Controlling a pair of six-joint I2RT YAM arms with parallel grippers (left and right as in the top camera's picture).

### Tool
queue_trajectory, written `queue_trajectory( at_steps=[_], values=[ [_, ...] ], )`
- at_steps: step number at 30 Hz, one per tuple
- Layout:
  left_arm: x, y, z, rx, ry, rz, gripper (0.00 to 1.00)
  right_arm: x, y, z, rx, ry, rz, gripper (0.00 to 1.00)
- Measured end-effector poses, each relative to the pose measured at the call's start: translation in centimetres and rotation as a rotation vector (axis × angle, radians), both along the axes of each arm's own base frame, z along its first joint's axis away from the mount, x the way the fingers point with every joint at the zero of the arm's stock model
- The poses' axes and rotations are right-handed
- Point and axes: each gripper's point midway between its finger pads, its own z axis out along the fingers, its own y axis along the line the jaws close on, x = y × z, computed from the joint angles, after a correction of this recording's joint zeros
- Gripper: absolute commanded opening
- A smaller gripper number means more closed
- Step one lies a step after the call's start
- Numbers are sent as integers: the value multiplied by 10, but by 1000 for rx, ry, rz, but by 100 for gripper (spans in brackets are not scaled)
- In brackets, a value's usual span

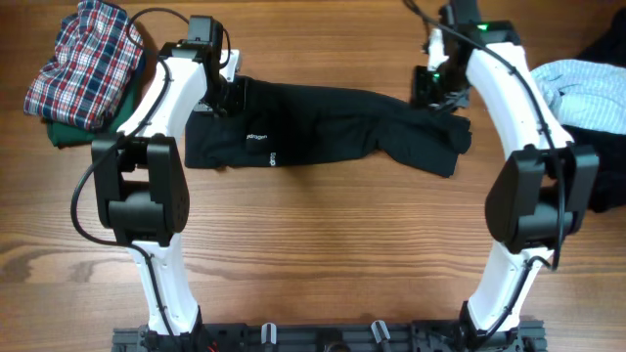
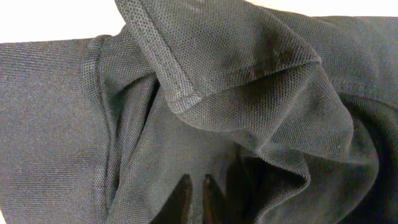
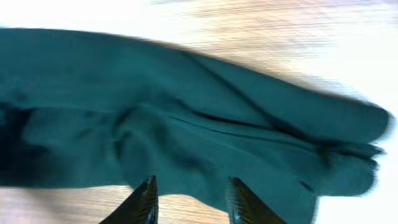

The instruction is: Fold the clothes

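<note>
The black T-shirt (image 1: pixel 323 127) lies across the far half of the wooden table as a long rumpled band, its small white logo (image 1: pixel 259 142) facing up. My left gripper (image 1: pixel 231 98) sits at the band's left end. In the left wrist view its fingertips (image 2: pixel 184 186) stand almost together, over the black mesh fabric (image 2: pixel 249 93). My right gripper (image 1: pixel 437 90) is over the band's right end. In the right wrist view it (image 3: pixel 193 182) stands open just above the shirt's (image 3: pixel 186 112) near edge, with bare wood between the fingers and nothing held.
A plaid garment (image 1: pixel 83 64) lies on a green one (image 1: pixel 61 132) at the far left. A light blue garment (image 1: pixel 587 88) and dark ones (image 1: pixel 608 171) are piled at the far right edge. Both white arms reach in from the near edge.
</note>
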Motion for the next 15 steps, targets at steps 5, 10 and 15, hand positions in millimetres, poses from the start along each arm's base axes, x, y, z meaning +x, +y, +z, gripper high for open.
queue_trajectory(
  at_steps=[5,10,15],
  values=[
    [0,0,0,0,0,0,11,-10,-45,-12,-10,57,-125,36],
    [0,0,0,0,0,0,13,-16,-68,-21,-12,75,-172,39],
    [0,0,0,0,0,0,15,-8,-70,-34,-25,34,-163,39]
  ],
)
